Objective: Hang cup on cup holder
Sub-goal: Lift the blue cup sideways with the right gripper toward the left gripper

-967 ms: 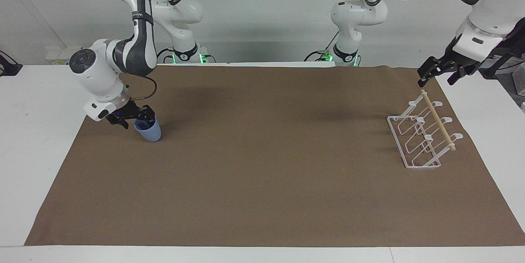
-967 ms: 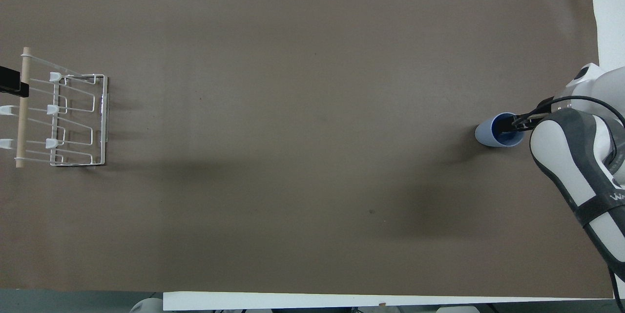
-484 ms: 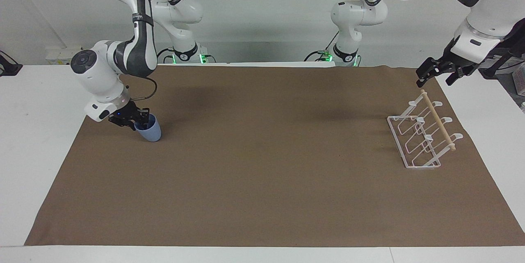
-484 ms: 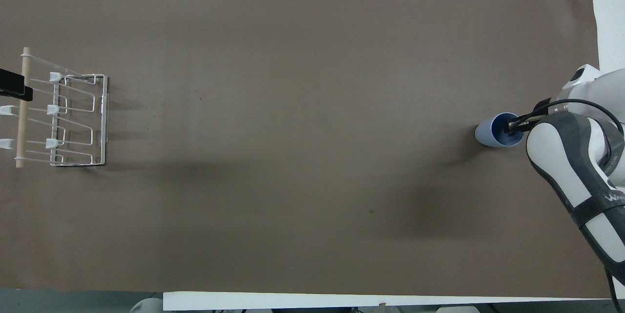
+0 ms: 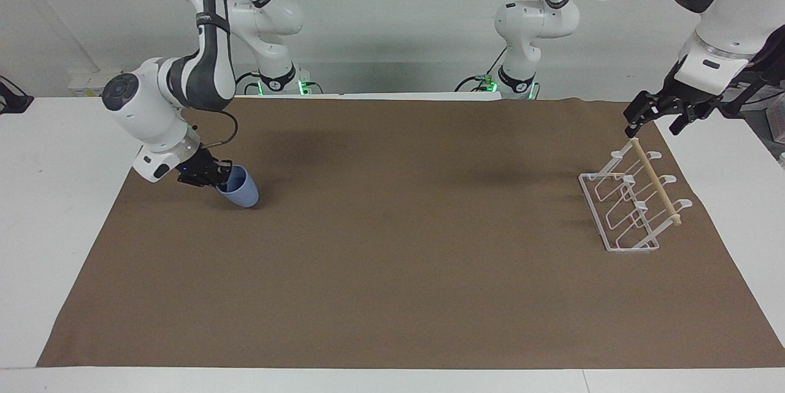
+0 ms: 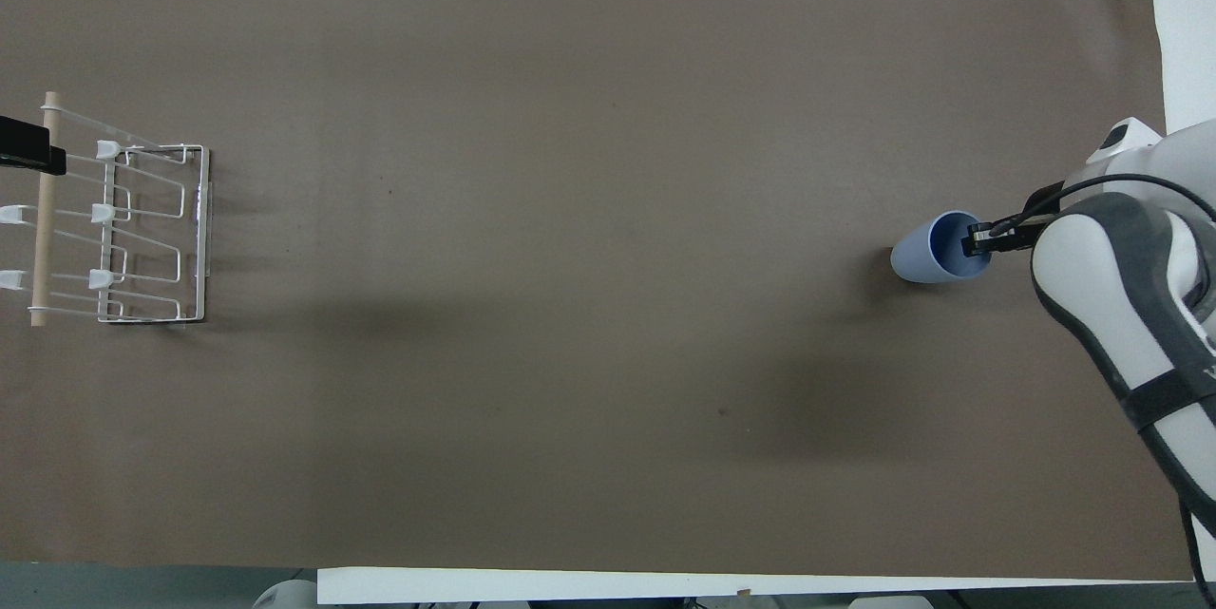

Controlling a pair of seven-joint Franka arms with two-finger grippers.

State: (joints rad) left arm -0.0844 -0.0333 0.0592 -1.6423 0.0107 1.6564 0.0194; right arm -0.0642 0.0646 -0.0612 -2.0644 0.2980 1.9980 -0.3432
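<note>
Facing view
Right gripper point(image 5: 216, 176): low over the brown paper mat point(image 5: 392, 270) at the right arm's end of the tabletop point(image 5: 55, 154); its fingers pinch the rim of the small light-blue tapered plastic cup point(image 5: 240, 188).
Cup: tilted, mouth turned toward the gripper, base pointing toward the middle of the mat; whether the base touches the mat cannot be told.
Cup holder: small white wire rack with slanted prongs and a light wooden dowel along its top point(image 5: 635, 197), standing on the mat at the left arm's end, well apart from the cup.
Left gripper point(image 5: 654, 115): over the mat's edge above the dowel, fingers spread and holding nothing.

Overhead view
Cup point(image 6: 926, 248): open mouth visible, one finger of the right gripper point(image 6: 983, 239) inside the rim.
Cup holder point(image 6: 119, 219): upright at the mat's edge.
Left gripper point(image 6: 28, 158): only a dark tip shows, crossing the dowel.
</note>
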